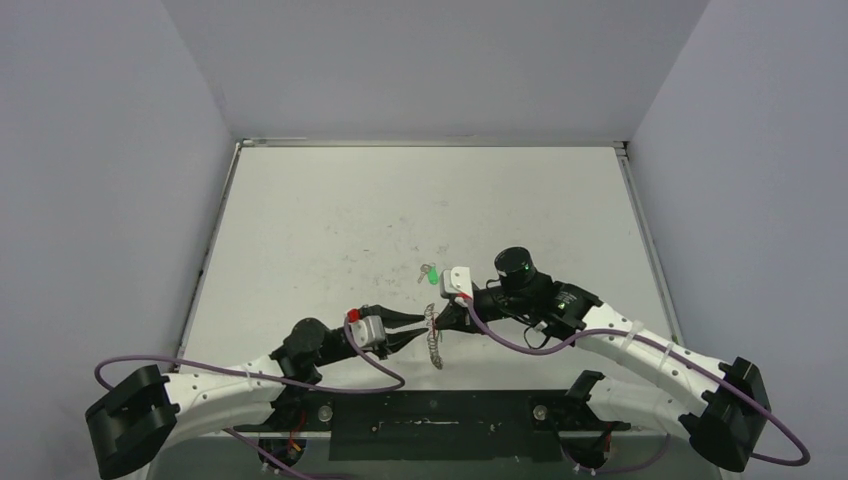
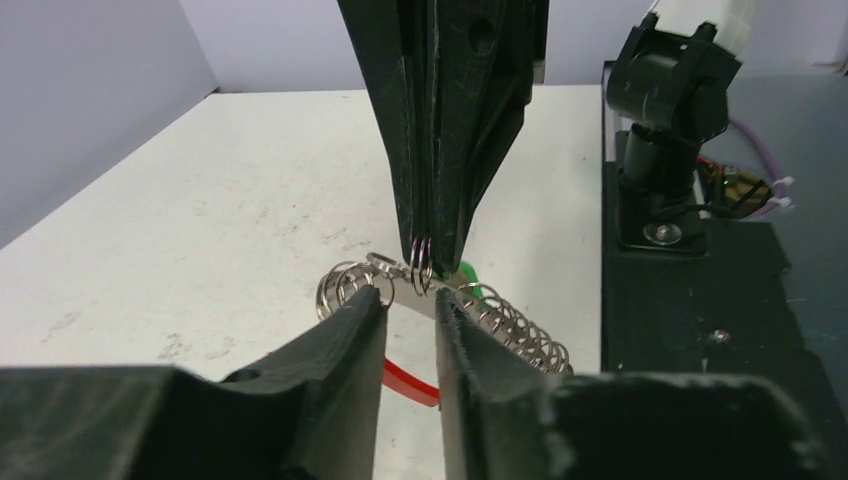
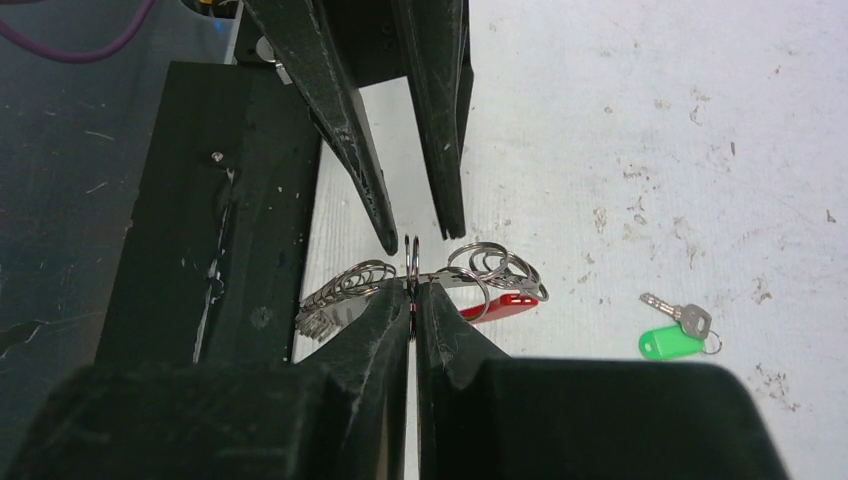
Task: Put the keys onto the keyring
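Note:
The keyring point(image 1: 434, 345) is a loop of silvery wire coils with a red segment point(image 3: 505, 303). It hangs between my two grippers near the table's front edge. My right gripper point(image 3: 412, 290) is shut on a small split ring of the keyring; it shows in the top view point(image 1: 438, 320). My left gripper point(image 2: 410, 300) is open, its fingertips just short of the keyring's flat metal bar next to that split ring point(image 2: 421, 268); one tip touches the coils point(image 2: 345, 285). The keys point(image 3: 680, 317) with their green tag point(image 3: 670, 342) lie apart on the table point(image 1: 431, 274).
The black mounting plate point(image 1: 430, 425) runs along the near edge, just in front of the keyring point(image 3: 200, 200). Purple cables point(image 1: 370, 365) loop off both arms. Grey walls enclose the white table point(image 1: 420, 200) on three sides.

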Robot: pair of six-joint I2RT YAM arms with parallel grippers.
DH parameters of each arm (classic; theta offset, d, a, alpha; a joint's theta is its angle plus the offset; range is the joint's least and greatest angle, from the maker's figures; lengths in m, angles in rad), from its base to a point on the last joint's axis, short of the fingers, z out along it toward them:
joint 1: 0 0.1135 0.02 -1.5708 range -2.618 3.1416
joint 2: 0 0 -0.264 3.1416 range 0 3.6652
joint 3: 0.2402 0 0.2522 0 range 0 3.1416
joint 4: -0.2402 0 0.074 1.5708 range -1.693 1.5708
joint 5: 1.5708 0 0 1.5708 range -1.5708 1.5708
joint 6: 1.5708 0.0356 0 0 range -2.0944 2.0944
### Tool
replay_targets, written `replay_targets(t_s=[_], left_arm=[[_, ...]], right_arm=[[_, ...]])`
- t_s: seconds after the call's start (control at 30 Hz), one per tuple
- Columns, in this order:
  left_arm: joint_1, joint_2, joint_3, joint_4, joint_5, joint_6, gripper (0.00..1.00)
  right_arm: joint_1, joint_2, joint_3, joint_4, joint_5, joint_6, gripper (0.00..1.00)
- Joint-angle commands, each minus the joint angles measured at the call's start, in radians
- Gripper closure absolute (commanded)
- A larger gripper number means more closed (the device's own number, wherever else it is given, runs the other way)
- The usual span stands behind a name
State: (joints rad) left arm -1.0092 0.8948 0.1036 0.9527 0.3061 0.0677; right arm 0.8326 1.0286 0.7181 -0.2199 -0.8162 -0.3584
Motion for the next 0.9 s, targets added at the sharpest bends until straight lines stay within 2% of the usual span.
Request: replay_targets(t_s=[0.0, 0.13, 0.4, 0.57, 0.87], left_arm=[[-0.001, -0.076, 0.019, -0.098, -0.039, 0.017, 0.73], [0.000, -0.147, 0.023, -0.205, -0.053, 0.050, 0.65], [-0.001, -0.247, 0.027, -0.325, -0.068, 0.087, 0.64], [-0.003, -0.244, 0.053, -0.380, -0.036, 0.107, 0.64], [-0.003, -0.190, 0.089, -0.422, -0.009, 0.142, 0.66]], right_arm=[[0.002, -0.003, 0.092, -0.104, 0.047, -0.034, 1.00], [0.013, 0.016, 0.135, -0.195, 0.101, -0.049, 1.00], [0.095, 0.125, 0.274, -0.374, 0.264, -0.052, 1.00], [0.134, 0.223, 0.362, -0.458, 0.331, -0.023, 1.00], [0.151, 0.338, 0.438, -0.519, 0.357, 0.023, 1.00]])
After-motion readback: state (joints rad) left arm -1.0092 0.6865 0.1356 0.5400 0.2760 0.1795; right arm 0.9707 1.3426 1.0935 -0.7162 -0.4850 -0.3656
